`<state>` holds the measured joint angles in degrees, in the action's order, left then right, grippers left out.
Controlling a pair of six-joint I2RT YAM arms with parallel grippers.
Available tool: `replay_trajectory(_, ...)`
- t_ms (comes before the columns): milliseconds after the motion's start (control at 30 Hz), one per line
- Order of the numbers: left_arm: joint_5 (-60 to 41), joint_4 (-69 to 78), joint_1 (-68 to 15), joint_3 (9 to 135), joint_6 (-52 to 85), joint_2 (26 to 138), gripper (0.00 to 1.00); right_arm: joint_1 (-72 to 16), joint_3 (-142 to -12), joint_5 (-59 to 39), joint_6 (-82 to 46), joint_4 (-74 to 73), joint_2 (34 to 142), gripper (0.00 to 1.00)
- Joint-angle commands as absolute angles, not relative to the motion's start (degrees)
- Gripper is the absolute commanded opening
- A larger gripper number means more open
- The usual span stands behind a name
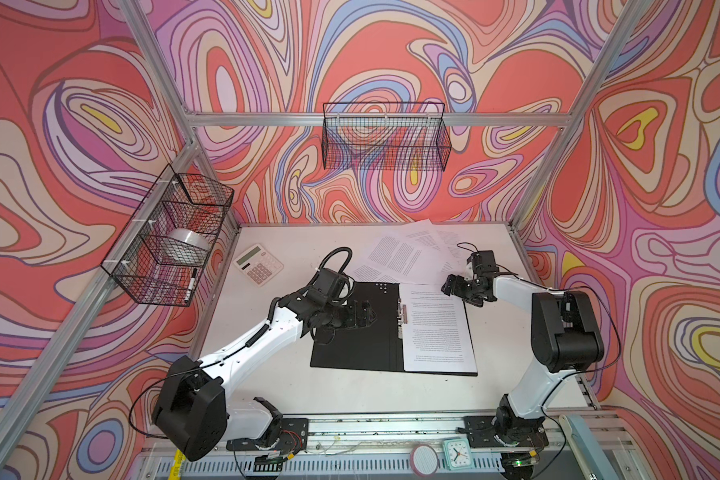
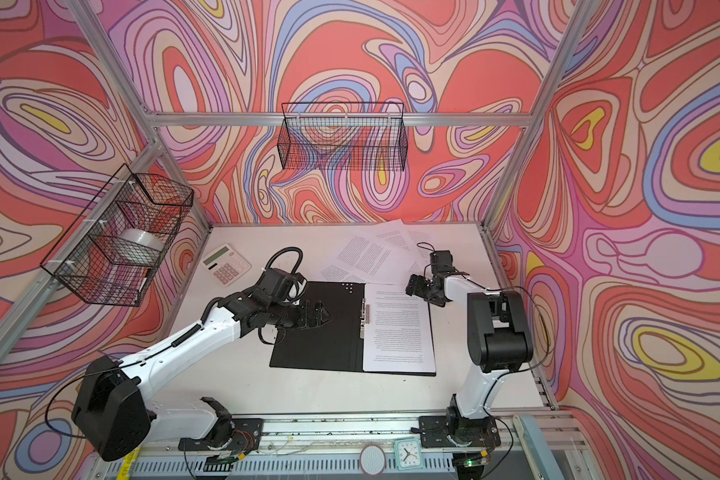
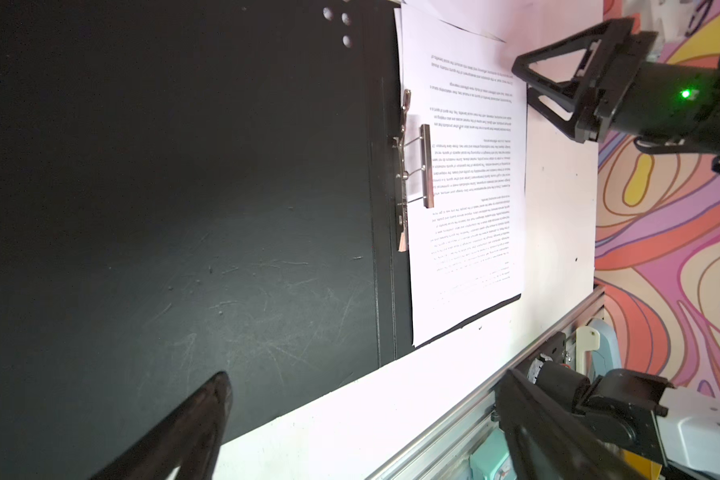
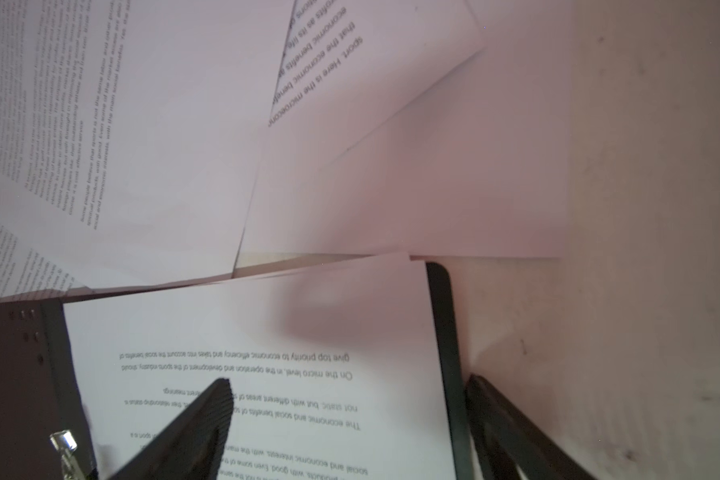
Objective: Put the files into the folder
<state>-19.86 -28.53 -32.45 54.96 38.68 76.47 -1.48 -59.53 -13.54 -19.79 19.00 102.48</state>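
The loose white printed paper sheets (image 1: 400, 254) lie fanned and overlapping on the far part of the white table (image 1: 267, 386), just beyond the open thin folder (image 1: 350, 349), black inside. One more printed sheet (image 1: 437, 332) lies flat on the folder's right half, its edge at the metal spine clip (image 1: 403, 318). Such paper is light, limp and slick, likely to slide or buckle, so a free corner looks the best hold. The right gripper (image 4: 350, 380) hovers over that sheet's far corner, fingers spread, holding nothing. The left gripper (image 1: 366, 316) hangs over the black left flap, fingers wide apart, empty.
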Motion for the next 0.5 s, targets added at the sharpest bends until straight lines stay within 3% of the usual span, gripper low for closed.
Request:
replay_trajectory(0,-19.4,-29.2,-29.7,55.5,41.0,76.3,1.0,-1.5,-56.1,-19.6,-21.8,20.5,102.5,0.91)
replay_trajectory(233,-23.8,-27.3,-23.5,52.1,42.6,76.8,1.0,-5.1,-52.0,-22.2,-26.1,19.4,96.7,0.89)
replay_trajectory(467,-26.1,-26.4,-21.2,50.7,43.0,79.1,1.0,-15.0,-49.5,-20.7,-33.2,13.2,96.6,0.88)
